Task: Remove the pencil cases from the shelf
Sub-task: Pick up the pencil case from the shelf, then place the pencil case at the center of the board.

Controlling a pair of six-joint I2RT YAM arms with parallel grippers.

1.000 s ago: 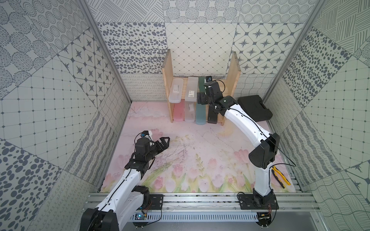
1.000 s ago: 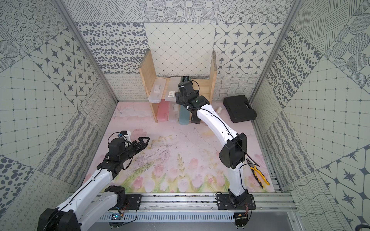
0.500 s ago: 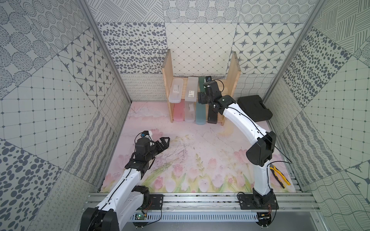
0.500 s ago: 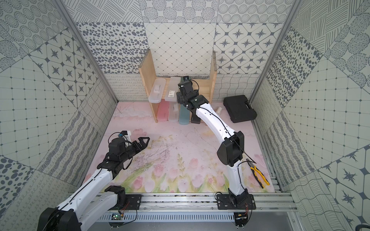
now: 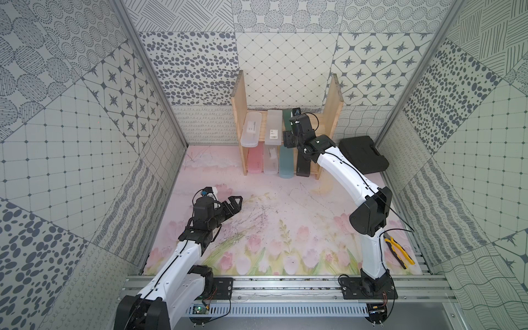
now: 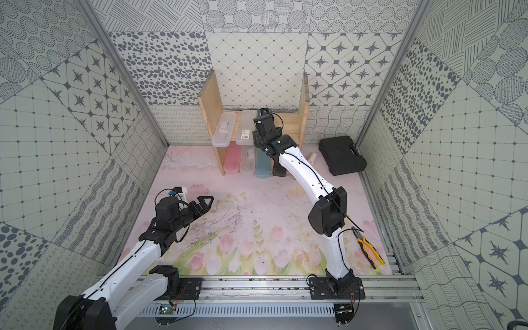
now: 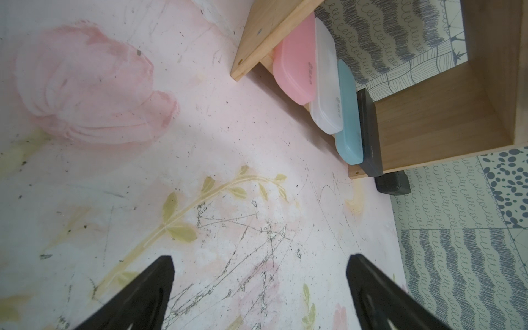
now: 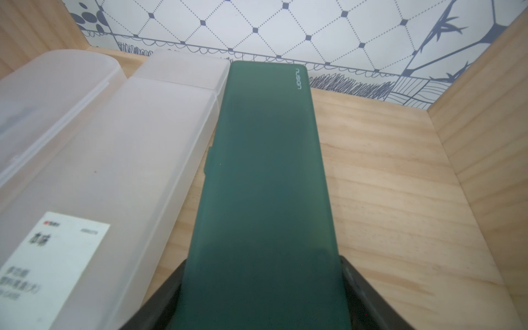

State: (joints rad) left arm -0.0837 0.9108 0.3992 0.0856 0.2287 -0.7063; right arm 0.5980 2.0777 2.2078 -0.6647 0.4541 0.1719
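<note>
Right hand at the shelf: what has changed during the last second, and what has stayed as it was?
The right hand closed on the near end of the dark green pencil case, which lies on the upper board of the shelf. The arm's elbow shifted slightly. The case has not left the board. The left hand stayed open above the mat, and the other pencil cases did not move.

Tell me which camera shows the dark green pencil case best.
Right wrist view: the dark green pencil case fills the frame on the shelf, right gripper shut on it. A top view shows only a sliver; the left wrist view, none.
</note>
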